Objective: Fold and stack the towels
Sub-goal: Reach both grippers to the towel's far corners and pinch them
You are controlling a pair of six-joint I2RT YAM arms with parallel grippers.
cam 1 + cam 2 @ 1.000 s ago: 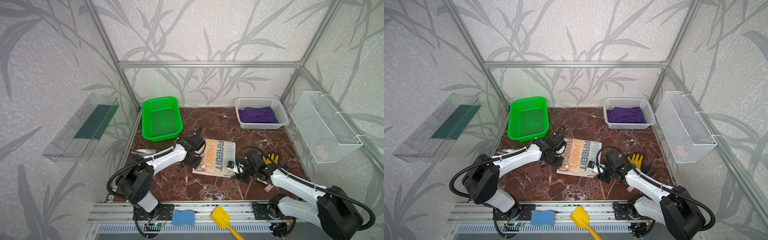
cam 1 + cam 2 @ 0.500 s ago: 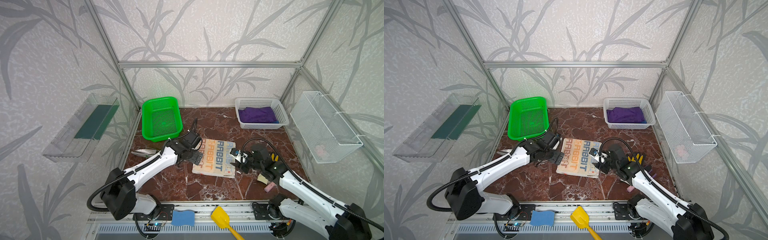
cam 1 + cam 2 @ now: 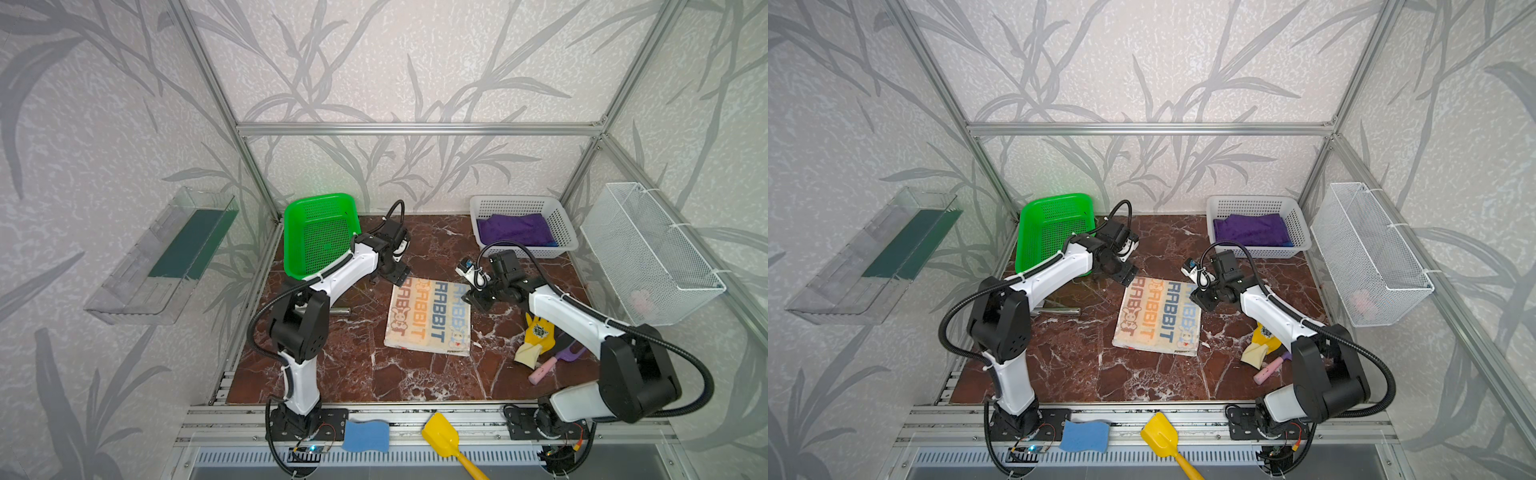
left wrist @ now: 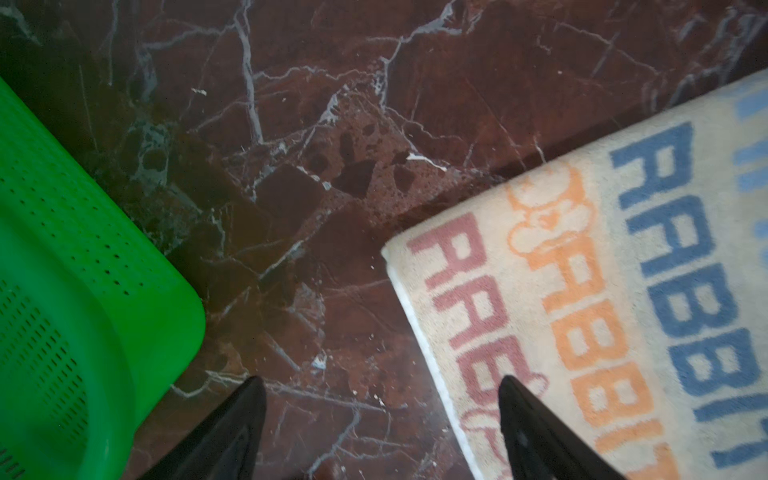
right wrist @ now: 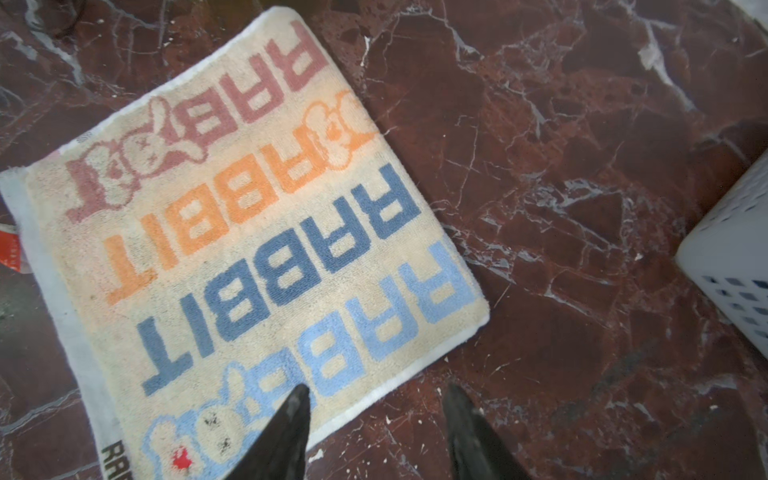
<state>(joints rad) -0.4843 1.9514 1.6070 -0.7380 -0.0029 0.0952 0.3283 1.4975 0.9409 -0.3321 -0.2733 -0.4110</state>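
Cream towel lies folded flat at the middle of the bench, same spot as a second ago. Both hands have backed off its near edge toward the far corners. Left hand by the far-left corner, fingers spread wide, empty. Right hand over the far-right corner, fingers parted, gripping nothing. Purple towel sits in the white basket, blue towel peeking out beneath.

In the white basket, the purple towel hides all but a thin blue strip, and the small pink thing in the wire basket beside the white basket is too blurry to name.
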